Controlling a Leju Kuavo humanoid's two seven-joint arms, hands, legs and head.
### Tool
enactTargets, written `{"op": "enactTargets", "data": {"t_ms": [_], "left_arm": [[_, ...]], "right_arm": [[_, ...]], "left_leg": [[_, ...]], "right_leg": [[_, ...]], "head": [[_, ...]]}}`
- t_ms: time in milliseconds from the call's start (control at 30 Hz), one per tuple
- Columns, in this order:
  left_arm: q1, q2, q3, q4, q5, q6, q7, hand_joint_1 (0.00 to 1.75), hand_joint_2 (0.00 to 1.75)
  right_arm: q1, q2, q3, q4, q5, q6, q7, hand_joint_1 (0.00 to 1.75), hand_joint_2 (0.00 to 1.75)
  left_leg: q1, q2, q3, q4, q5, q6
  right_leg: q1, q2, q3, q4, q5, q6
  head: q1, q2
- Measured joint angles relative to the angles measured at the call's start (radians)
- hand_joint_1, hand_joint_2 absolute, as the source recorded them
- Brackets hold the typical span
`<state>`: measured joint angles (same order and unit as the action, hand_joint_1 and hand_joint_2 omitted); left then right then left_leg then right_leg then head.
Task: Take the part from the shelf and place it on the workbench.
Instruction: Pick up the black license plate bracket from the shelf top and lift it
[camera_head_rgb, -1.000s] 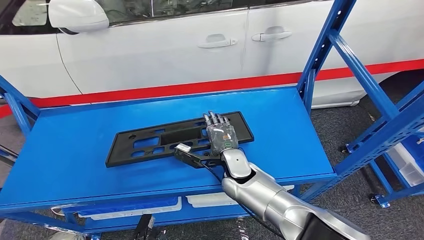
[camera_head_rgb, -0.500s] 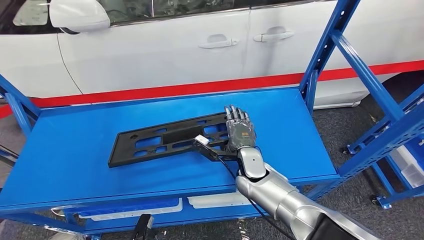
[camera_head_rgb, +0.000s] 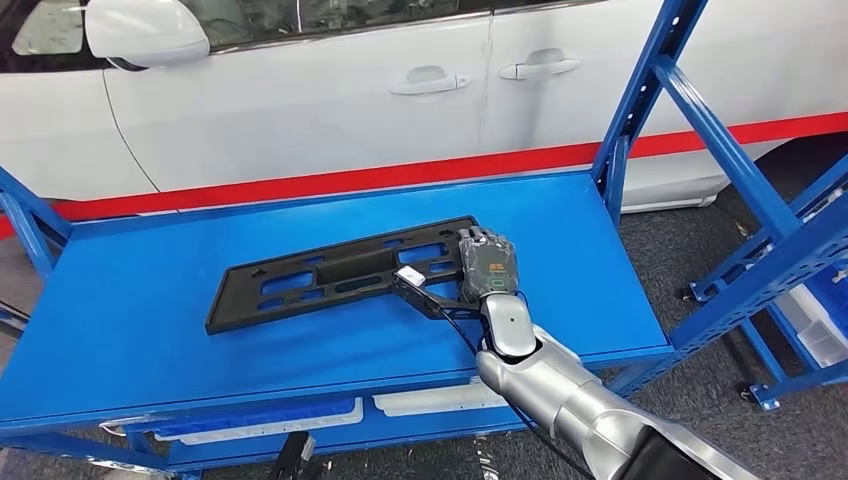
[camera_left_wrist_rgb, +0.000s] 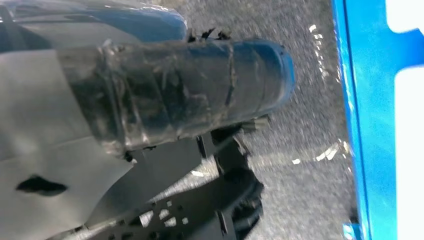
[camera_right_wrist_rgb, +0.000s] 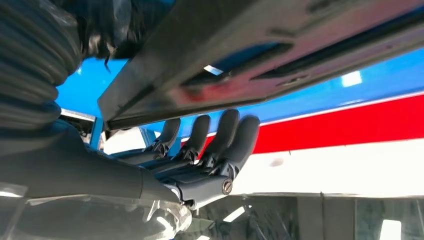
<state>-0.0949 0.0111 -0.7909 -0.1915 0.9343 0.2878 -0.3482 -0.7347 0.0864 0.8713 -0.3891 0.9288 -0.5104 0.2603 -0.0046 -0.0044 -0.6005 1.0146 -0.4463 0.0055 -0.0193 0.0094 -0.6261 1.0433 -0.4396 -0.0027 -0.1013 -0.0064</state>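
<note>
Where the right arm reaches in from five o'clock: the right hand (camera_head_rgb: 487, 268) sits on the right end of the black plastic panel (camera_head_rgb: 340, 273), near the middle of the blue shelf (camera_head_rgb: 130, 300).
Right hand grip: in the right wrist view the dark fingers (camera_right_wrist_rgb: 235, 142) curl up along the panel's (camera_right_wrist_rgb: 280, 55) edge, and the hand looks to be gripping it; the thumb is hidden, so how firmly is hard to say.
Panel position: a long flat piece with cut-out slots, running from nine o'clock toward two o'clock across the shelf top; its right end is covered by the hand, and whether that end is off the surface I cannot tell from the head view.
Wrist bracket: a dark arm with a small white block (camera_head_rgb: 411, 275) juts from the right wrist toward nine o'clock, lying over the panel.
Left hand: the left wrist view is blurred; a taped dark cylinder (camera_left_wrist_rgb: 170, 95) and grey covers crowd the frame, with speckled floor (camera_left_wrist_rgb: 300, 125) and a blue frame edge (camera_left_wrist_rgb: 362, 115) beyond. I cannot tell how the left hand's fingers lie.
Background: a white car (camera_head_rgb: 300, 90) with a red sill stripe (camera_head_rgb: 330, 180) stands at twelve o'clock, cut off by the frame top.
Right side: blue uprights (camera_head_rgb: 650, 90) at two o'clock, another rack partly cut off at three o'clock.
</note>
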Motion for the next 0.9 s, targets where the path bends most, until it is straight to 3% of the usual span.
{"op": "enactTargets", "data": {"t_ms": [100,200,267,300,400,467,600,667,733,767,800,833,900], "left_arm": [[0.002,0.000,-0.005,0.000,-0.006,0.025,0.000,0.00,0.00],[-0.003,0.000,-0.008,0.000,-0.014,0.061,-0.001,0.00,0.00],[-0.003,-0.001,-0.011,0.000,-0.017,0.079,0.000,0.00,0.00],[-0.002,-0.001,-0.012,0.000,-0.019,0.086,0.000,0.00,0.00],[-0.002,-0.002,-0.012,0.000,-0.024,0.106,-0.008,0.00,0.00],[-0.003,-0.002,-0.013,0.000,-0.028,0.117,-0.020,0.00,0.00],[-0.004,-0.002,-0.022,0.000,-0.029,0.111,-0.040,0.00,0.00],[-0.003,-0.002,-0.026,0.000,-0.025,0.099,-0.060,0.00,0.00],[-0.002,-0.002,-0.026,0.000,-0.018,0.095,-0.086,0.00,0.00],[-0.001,-0.002,-0.026,0.000,-0.014,0.094,-0.098,0.00,0.00],[0.000,-0.002,-0.026,0.000,-0.010,0.094,-0.107,0.00,0.00],[0.000,-0.002,-0.027,0.000,-0.008,0.094,-0.112,0.00,0.44],[-0.001,-0.002,-0.027,0.000,-0.006,0.094,-0.116,0.00,1.31]], "right_arm": [[0.001,-0.005,-0.007,0.000,0.009,-0.003,0.000,1.75,1.75],[0.006,-0.011,-0.016,0.000,0.012,-0.012,-0.001,1.75,1.75],[0.013,-0.014,-0.021,0.000,0.014,-0.020,-0.003,1.75,1.75],[0.015,-0.015,-0.023,0.000,0.015,-0.025,-0.004,1.75,1.75],[0.015,-0.018,-0.028,-0.001,0.016,-0.039,-0.010,1.75,1.75],[0.015,-0.019,-0.031,-0.003,0.012,-0.046,-0.021,1.75,1.75],[0.015,-0.019,-0.047,-0.011,-0.012,-0.054,-0.062,1.75,1.75],[0.019,-0.019,-0.059,-0.017,-0.038,-0.070,-0.099,1.75,1.75],[0.032,-0.019,-0.075,-0.029,-0.075,-0.101,-0.151,1.75,1.75],[0.040,-0.018,-0.084,-0.036,-0.092,-0.118,-0.176,1.75,1.75],[0.048,-0.018,-0.094,-0.044,-0.104,-0.130,-0.195,1.75,1.75],[0.054,-0.017,-0.102,-0.052,-0.111,-0.136,-0.204,1.75,1.75],[0.059,-0.017,-0.118,-0.066,-0.116,-0.138,-0.210,1.75,1.75]], "left_leg": [[0.006,0.002,0.014,-0.023,0.012,0.017],[0.007,0.004,0.021,-0.034,0.016,0.032],[0.006,0.003,0.020,-0.030,0.014,0.034],[0.007,0.001,0.020,-0.026,0.012,0.033],[0.006,-0.003,0.015,0.000,-0.003,0.021],[0.004,-0.004,0.008,0.015,-0.011,0.009],[0.007,-0.003,0.000,0.032,-0.026,-0.010],[0.010,-0.001,-0.036,0.112,-0.075,-0.021],[0.014,-0.001,-0.095,0.236,-0.130,-0.029],[0.016,-0.001,-0.113,0.274,-0.139,-0.032],[0.018,-0.001,-0.114,0.277,-0.129,-0.033],[0.019,-0.001,-0.096,0.239,-0.101,-0.033],[0.019,-0.001,-0.028,0.102,-0.037,-0.029]], "right_leg": [[0.002,-0.001,-0.004,0.016,-0.015,0.016],[0.002,-0.002,-0.074,0.174,-0.094,0.022],[0.001,-0.003,-0.116,0.260,-0.119,0.025],[0.000,-0.004,-0.112,0.252,-0.105,0.027],[-0.002,-0.006,-0.022,0.077,-0.028,0.024],[0.001,-0.004,0.007,0.019,-0.018,0.014],[0.000,-0.004,0.009,0.012,-0.012,-0.008],[-0.004,-0.005,0.010,0.008,-0.009,-0.014],[-0.005,-0.006,0.008,0.007,-0.008,-0.016],[-0.005,-0.007,0.007,0.007,-0.008,-0.017],[-0.005,-0.006,0.007,0.008,-0.008,-0.017],[-0.006,-0.006,0.007,0.008,-0.009,-0.016],[-0.007,-0.005,0.010,0.007,-0.009,-0.013]], "head": [[0.003,0.000],[0.008,0.000],[0.009,0.000],[0.009,0.000],[0.010,0.000],[0.009,0.000],[0.007,0.000],[0.002,0.000],[-0.001,0.000],[-0.001,0.000],[-0.001,0.000],[-0.001,0.000],[-0.001,0.000]]}}
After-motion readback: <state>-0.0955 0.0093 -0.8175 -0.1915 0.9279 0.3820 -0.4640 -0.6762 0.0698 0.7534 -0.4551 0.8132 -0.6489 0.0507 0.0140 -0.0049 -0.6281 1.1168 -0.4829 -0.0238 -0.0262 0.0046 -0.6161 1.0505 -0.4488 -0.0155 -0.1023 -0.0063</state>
